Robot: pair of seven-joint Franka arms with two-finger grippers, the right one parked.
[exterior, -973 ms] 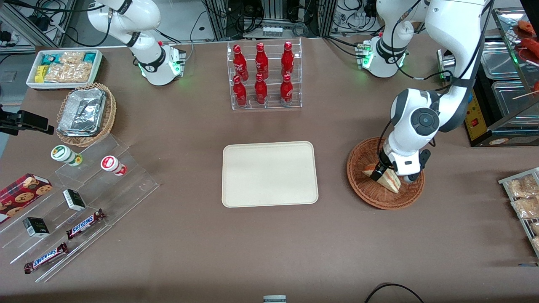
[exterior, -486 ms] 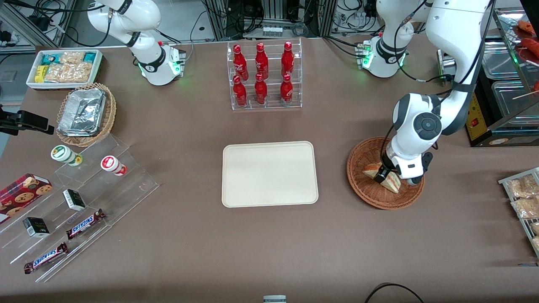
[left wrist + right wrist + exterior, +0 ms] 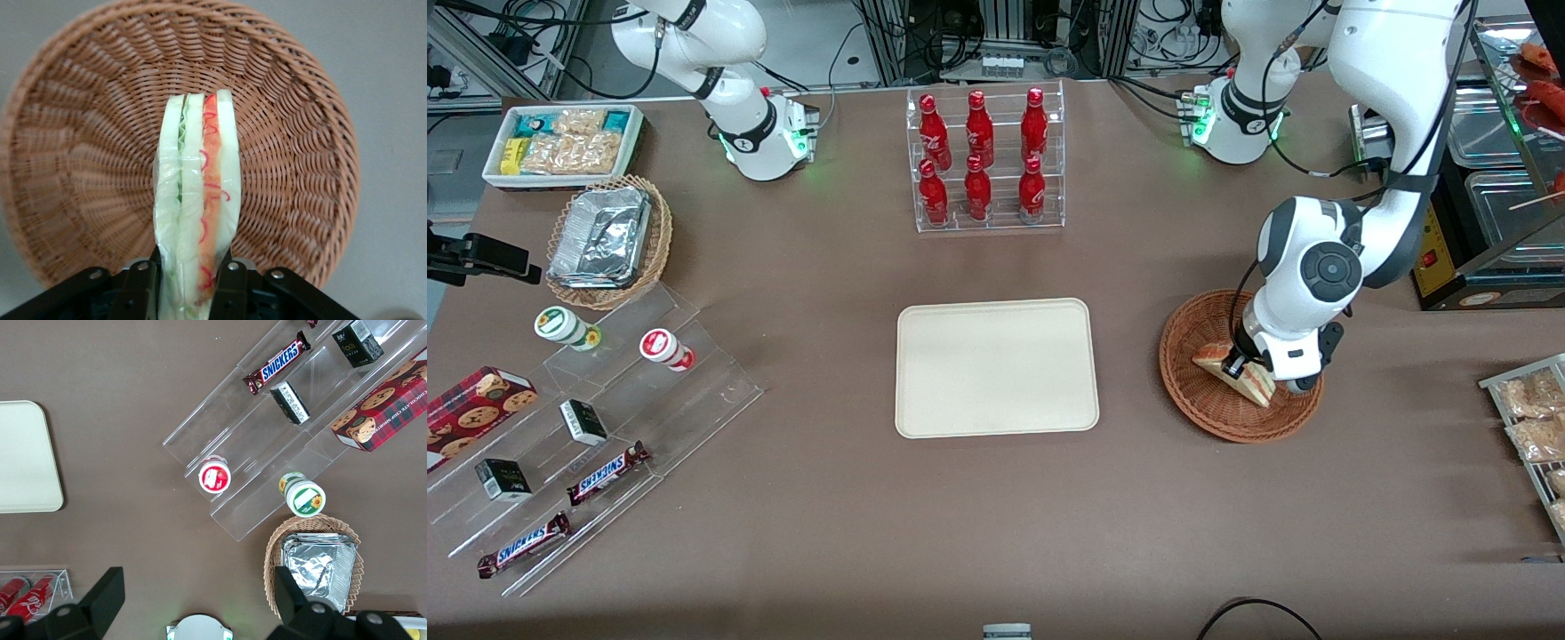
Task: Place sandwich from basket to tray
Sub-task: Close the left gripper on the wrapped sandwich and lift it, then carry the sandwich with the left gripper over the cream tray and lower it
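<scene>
The reddish-brown wicker basket point(image 3: 1209, 404) stands toward the working arm's end of the table. The sandwich point(image 3: 1256, 382), a white bread wedge with red-orange and pale green layers, is in it, standing on edge. My gripper point(image 3: 1240, 366) is down in the basket, shut on the sandwich's wide end. In the left wrist view the two black fingers point(image 3: 142, 287) press both bread faces of the sandwich point(image 3: 197, 200) above the basket's weave point(image 3: 80, 173). The cream-beige tray point(image 3: 996, 366) lies flat at the table's middle, with nothing on it.
A clear rack of red bottles point(image 3: 983, 160) stands farther from the camera than the tray. Toward the parked arm's end are a tan basket with a foil container point(image 3: 605, 238), a white bin of snacks point(image 3: 562, 142) and a clear stepped display point(image 3: 596, 427). Bagged snacks point(image 3: 1534, 418) lie near the working arm's table edge.
The gripper and wrist have stayed in place inside the basket, and the fingers have closed in on the sandwich.
</scene>
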